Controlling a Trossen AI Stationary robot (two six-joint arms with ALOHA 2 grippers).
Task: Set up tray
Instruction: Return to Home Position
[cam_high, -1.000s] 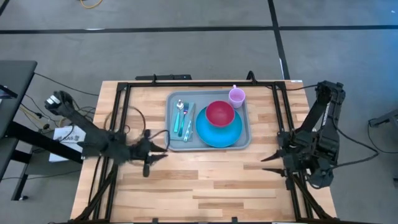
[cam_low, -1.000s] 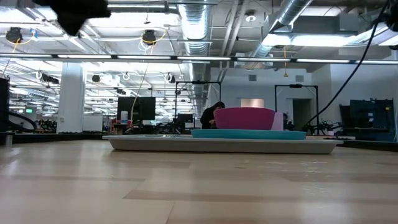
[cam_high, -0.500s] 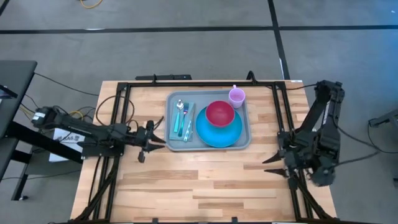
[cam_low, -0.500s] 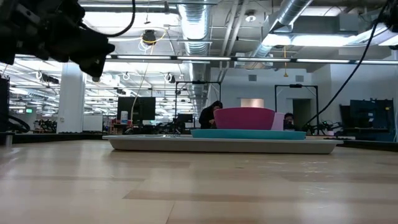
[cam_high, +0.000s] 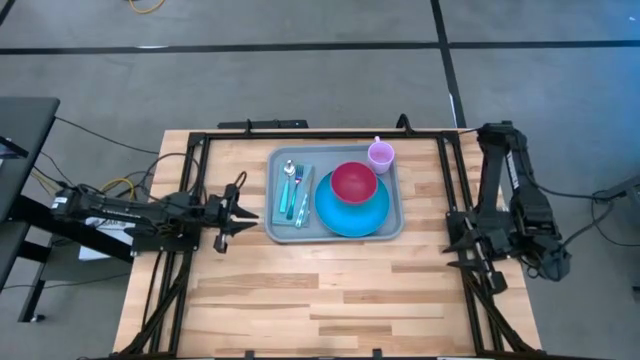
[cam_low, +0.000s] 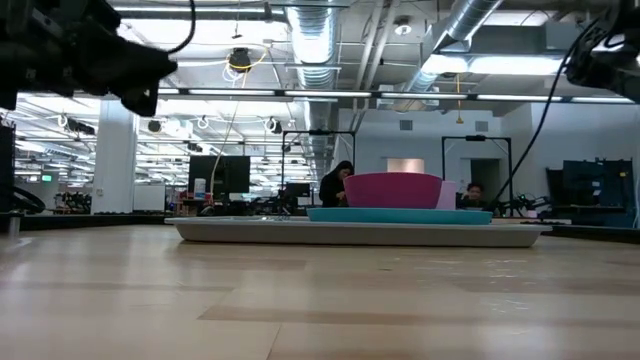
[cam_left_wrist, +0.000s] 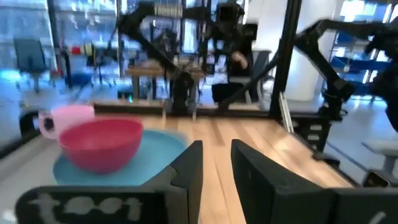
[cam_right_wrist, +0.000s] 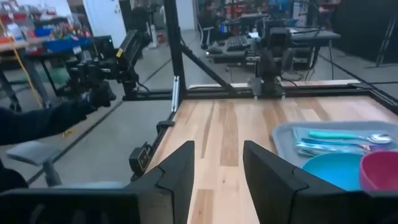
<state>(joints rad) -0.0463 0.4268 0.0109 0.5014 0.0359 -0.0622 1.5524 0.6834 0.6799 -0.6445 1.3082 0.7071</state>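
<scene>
Now the tray (cam_high: 392, 228) lies on the table (cam_high: 300, 290) between my two grippers, carrying the blue plate (cam_high: 350, 212) with the red bowl (cam_high: 353, 182) on it, the pink cup (cam_high: 380, 154), and the teal napkin (cam_high: 296, 208) with cutlery on the side nearest my left gripper (cam_high: 243, 209). That gripper hangs just beside the tray, its fingers parted by a narrow gap and holding nothing. My right gripper (cam_high: 452, 247) is near the opposite side but apart from it, fingers also spread and empty.
</scene>
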